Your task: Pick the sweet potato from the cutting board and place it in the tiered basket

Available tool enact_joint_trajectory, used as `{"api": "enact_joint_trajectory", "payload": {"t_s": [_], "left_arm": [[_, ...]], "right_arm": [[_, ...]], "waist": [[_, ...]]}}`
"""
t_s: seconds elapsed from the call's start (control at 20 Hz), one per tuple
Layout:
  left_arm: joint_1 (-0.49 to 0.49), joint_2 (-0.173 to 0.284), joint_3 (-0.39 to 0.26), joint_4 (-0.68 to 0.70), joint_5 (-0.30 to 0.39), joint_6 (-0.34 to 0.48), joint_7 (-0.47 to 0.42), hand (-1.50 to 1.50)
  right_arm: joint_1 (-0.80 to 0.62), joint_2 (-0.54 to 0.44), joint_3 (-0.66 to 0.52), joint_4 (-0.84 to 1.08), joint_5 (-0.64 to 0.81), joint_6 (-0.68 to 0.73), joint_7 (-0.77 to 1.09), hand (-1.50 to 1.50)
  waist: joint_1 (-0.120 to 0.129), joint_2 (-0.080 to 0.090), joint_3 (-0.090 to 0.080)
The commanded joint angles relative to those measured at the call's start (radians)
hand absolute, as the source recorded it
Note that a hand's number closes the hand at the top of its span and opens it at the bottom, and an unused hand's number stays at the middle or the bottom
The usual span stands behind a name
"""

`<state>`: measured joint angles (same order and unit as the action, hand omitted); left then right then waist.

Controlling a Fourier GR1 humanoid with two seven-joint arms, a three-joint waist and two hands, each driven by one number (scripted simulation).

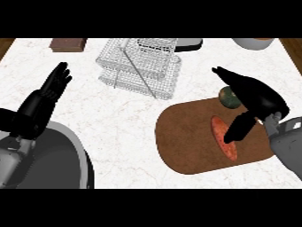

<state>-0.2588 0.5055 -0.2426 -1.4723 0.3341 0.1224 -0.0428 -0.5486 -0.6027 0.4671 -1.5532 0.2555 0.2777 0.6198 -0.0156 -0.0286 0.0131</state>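
Note:
An orange sweet potato point(222, 135) lies on the brown cutting board point(186, 142) at the right of the counter. My right hand point(257, 99) hovers over it, fingers straight and pointing up-left, thumb point(237, 127) hanging down across the potato's middle. Nothing is held. The white wire tiered basket point(141, 67) stands at the back centre of the marble counter. At the left my left hand point(40, 103) rests open with its fingers up.
A greenish round item point(229, 97) sits at the board's far edge, partly under my right hand. A brown block point(68, 44) lies back left. A white bowl point(253, 42) and a dark-and-white object point(188, 44) stand at the back.

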Motion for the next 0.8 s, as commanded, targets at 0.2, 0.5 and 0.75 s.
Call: {"api": "enact_joint_trajectory", "payload": {"t_s": [0.2, 0.5, 0.75], "left_arm": [[0.108, -0.107, -0.057, 0.064, 0.007, 0.003, -0.033, 0.00], [0.128, -0.131, -0.074, 0.076, -0.026, 0.003, -0.066, 0.00], [0.134, -0.125, -0.069, 0.051, -0.017, -0.005, -0.042, 0.00]], "right_arm": [[-0.068, -0.023, 0.042, -0.184, -0.123, 0.258, 0.352, -1.50], [-0.053, 0.003, 0.052, -0.234, -0.098, 0.189, 0.451, -1.50], [-0.030, -0.034, 0.112, -0.233, -0.029, 0.200, 0.521, -1.50]], "waist": [[-0.018, 0.018, -0.018], [-0.016, 0.024, -0.016], [-0.011, 0.024, -0.018]]}}
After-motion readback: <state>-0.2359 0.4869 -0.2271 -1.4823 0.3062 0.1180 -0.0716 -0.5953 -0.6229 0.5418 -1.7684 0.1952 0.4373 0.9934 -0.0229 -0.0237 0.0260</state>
